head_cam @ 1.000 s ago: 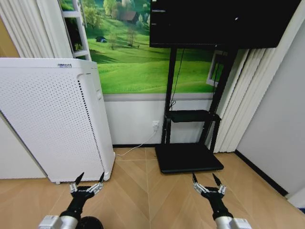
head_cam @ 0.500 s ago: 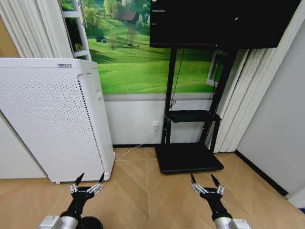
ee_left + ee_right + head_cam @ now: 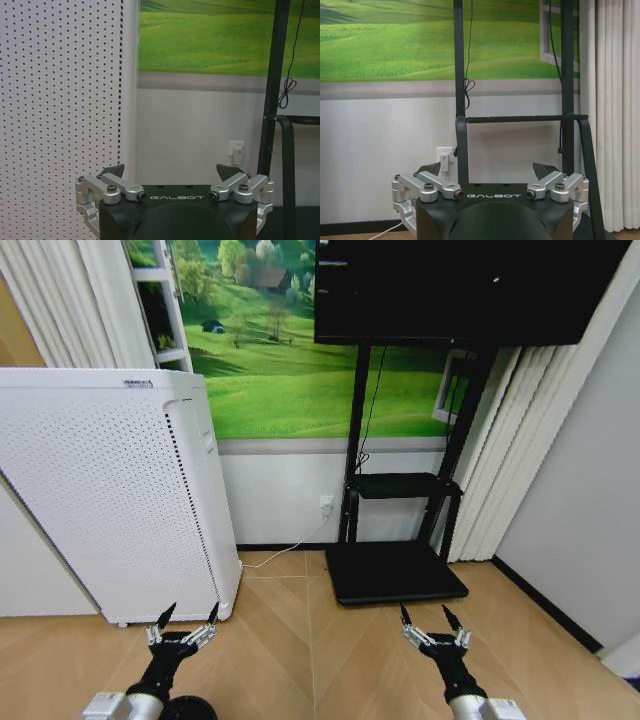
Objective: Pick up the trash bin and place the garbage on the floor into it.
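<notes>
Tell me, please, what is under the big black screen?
Under the black screen stands its black stand, with a small shelf and a flat base on the wooden floor. A cable hangs behind the post. Whatever lies behind the screen is hidden.

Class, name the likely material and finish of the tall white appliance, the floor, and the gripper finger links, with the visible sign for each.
White appliance: probably matte plastic or painted sheet metal; evenly perforated panels.
Floor: wood or wood-look laminate; herringbone grain, slight sheen.
Left gripper and right gripper links: bare silver metal, likely aluminium, bolted; bodies black, possibly plastic.
</notes>
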Motion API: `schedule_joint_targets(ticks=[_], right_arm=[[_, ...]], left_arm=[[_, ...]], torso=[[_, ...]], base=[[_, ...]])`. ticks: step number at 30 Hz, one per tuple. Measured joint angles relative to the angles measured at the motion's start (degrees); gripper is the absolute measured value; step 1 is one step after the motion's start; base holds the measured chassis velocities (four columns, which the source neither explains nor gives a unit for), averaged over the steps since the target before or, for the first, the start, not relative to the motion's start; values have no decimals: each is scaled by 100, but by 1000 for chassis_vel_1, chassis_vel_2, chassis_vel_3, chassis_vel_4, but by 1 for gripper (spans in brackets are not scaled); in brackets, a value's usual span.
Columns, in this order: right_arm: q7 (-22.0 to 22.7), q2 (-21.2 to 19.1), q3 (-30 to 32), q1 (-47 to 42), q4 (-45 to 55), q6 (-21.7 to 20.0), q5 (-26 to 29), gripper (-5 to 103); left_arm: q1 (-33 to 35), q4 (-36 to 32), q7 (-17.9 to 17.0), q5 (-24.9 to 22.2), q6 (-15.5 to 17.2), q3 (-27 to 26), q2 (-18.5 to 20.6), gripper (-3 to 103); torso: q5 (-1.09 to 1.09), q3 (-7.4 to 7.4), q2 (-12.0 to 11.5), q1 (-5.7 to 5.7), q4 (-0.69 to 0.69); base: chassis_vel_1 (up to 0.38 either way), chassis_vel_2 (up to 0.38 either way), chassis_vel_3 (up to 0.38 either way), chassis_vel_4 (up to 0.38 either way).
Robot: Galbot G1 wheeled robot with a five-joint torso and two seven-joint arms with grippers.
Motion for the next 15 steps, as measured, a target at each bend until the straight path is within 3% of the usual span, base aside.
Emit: schedule_joint_targets(ticks=[15], right_arm=[[0, -1, 0, 1, -4, 5, 3, 100]], left_arm=[[1, 1, 5, -3, 0, -3, 0, 100]], torso=[[0, 260, 359, 99, 0]], base=[[0, 0, 0, 0]])
